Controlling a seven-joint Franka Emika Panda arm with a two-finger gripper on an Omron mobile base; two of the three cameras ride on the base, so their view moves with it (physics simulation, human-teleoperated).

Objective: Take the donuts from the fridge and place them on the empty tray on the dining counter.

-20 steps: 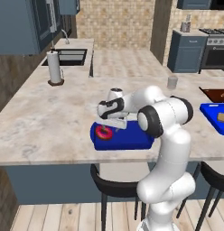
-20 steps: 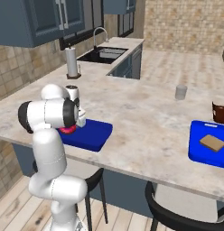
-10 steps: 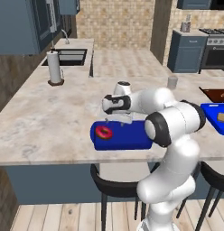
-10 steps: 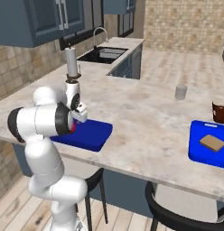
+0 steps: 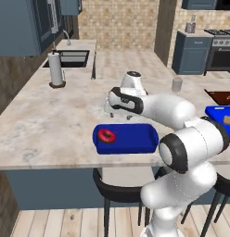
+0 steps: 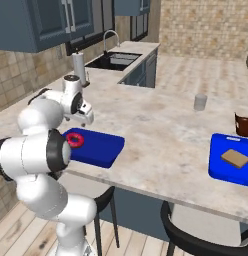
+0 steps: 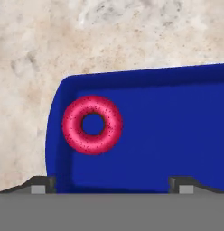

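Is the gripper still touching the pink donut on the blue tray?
Apart. The hand view shows the donut lying alone on the tray, clear of both fingertips.

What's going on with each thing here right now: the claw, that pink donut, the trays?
gripper: open, empty, above the tray.
pink donut: lying flat at one end of the blue tray.
blue tray: on the dining counter, holding one donut.
second blue tray: holding a tan piece of food.
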